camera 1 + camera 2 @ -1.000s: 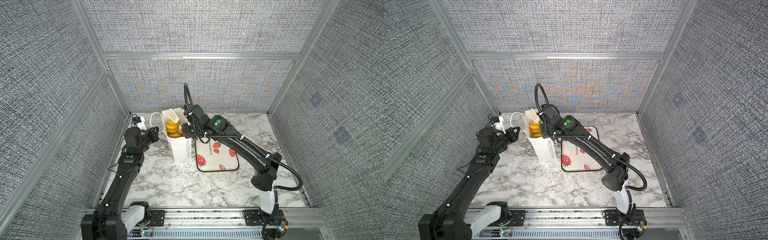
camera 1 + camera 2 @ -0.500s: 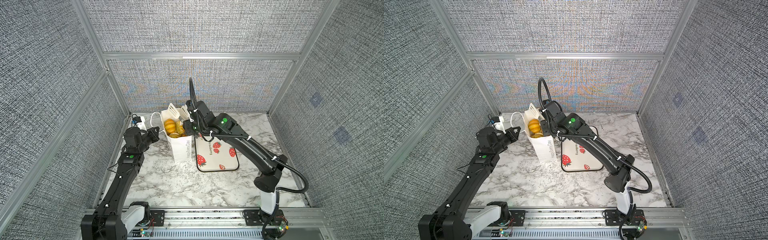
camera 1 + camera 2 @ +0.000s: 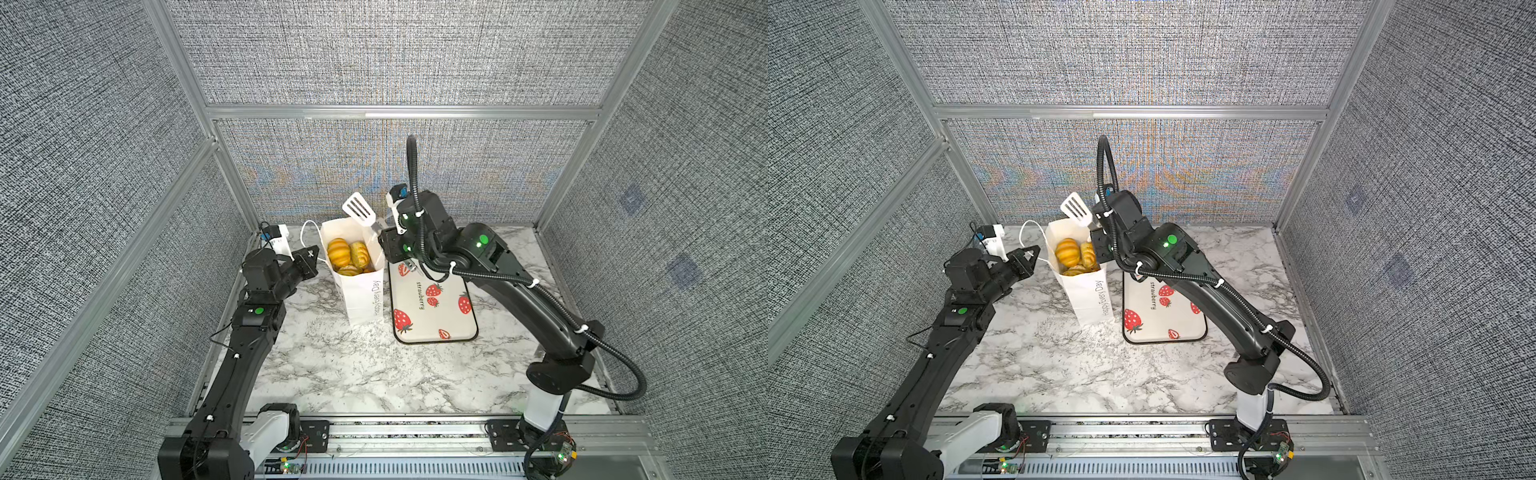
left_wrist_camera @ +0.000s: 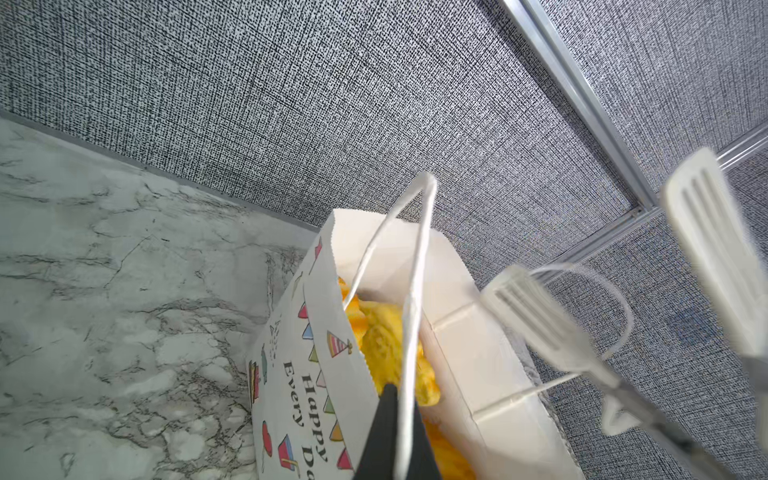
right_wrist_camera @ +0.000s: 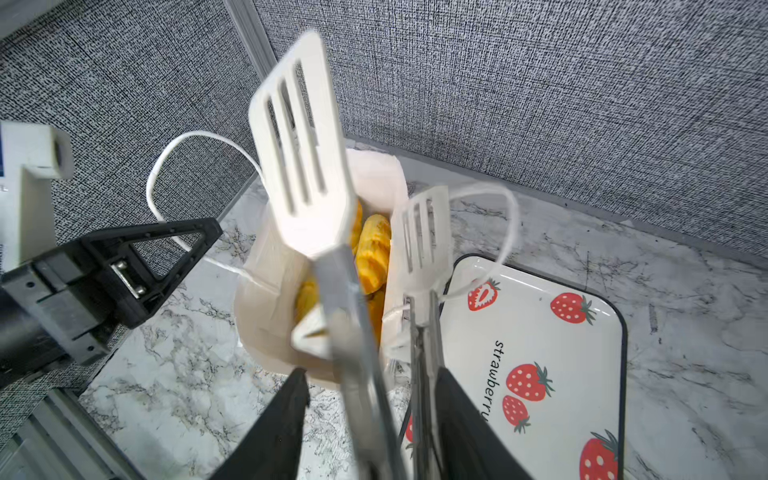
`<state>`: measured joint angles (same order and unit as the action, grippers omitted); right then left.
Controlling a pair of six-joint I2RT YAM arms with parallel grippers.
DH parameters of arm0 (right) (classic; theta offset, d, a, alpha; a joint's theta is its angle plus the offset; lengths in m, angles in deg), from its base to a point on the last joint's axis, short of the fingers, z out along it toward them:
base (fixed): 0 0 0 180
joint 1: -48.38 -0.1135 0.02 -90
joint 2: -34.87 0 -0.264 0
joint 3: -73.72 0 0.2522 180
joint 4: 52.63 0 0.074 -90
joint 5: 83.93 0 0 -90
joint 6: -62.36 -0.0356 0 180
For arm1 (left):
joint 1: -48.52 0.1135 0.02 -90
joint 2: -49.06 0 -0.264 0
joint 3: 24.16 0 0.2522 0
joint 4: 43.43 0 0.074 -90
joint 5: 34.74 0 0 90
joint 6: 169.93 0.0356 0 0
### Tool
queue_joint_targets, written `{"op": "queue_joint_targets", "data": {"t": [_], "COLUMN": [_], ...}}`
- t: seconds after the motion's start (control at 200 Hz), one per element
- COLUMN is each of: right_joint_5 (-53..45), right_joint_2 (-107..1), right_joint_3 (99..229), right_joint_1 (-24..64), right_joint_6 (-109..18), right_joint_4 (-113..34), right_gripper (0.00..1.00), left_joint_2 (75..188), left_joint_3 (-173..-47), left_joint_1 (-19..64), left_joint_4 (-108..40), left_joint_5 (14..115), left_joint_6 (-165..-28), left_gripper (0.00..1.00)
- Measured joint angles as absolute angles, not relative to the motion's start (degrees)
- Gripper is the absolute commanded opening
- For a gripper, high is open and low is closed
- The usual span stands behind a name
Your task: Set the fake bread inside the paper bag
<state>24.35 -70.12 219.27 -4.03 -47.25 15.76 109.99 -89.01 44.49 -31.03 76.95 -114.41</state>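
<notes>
The white paper bag stands upright on the marble top with its mouth open. Inside it lie several golden pieces of fake bread. My left gripper is shut on the bag's near cord handle. My right gripper is shut on a pair of white slotted tongs. The tong heads stand apart above the bag's far right rim, with nothing between them.
A cream strawberry tray lies flat just right of the bag. The bag's other cord handle loops over toward the tray. The grey back wall stands close behind the bag.
The right gripper has lifted the tongs out of the bag's mouth and drawn them up and to the right. The bread now shows uncovered in the bag. The left arm has not moved.
</notes>
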Motion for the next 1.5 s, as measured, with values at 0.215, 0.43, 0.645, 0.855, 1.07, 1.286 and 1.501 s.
{"op": "queue_joint_targets", "data": {"t": [0.215, 0.43, 0.645, 0.855, 1.07, 1.286, 1.501], "right_joint_5": [26.47, 26.87, 27.43, 26.82, 22.87, 20.53, 17.23], "right_joint_2": [-66.82, -62.71, -56.96, -52.81, -52.16, -54.41, -56.35], "right_joint_3": [216.64, 211.42, 203.01, 190.64, 182.13, 176.87, 174.15], "right_joint_1": [-2.8, -1.29, 0.21, 3.41, 4.5, 5.35, 6.27], "right_joint_6": [-46.99, -47.1, -47.54, -48.96, -50.27, -51.43, -51.73], "right_joint_4": [15.61, 14.67, 13.05, 12.05, 9.9, 9.66, 7.41], "right_gripper": [0.5, 0.49, 0.49, 0.49, 0.57, 0.62, 0.64], "left_joint_2": [109.77, 109.29, 107.65, 107.02, 106.16, 104.44, 102.19], "left_joint_3": [-90.94, -91.61, -93.41, -94.89, -95.37, -95.75, -94.35], "left_joint_1": [44.49, 44.49, 44.49, 44.51, 44.49, 44.49, 44.51], "left_joint_4": [-30.05, -29.22, -27.51, -25.63, -24.26, -22.46, -21.83], "left_joint_5": [77.39, 77.35, 76.17, 74.72, 73.57, 71.99, 70.27], "left_joint_6": [-113.97, -113.1, -111.81, -110.46, -109.25, -108.62, -108.58], "left_gripper": [0.34, 0.34, 0.35, 0.35, 0.36, 0.36, 0.37]}}
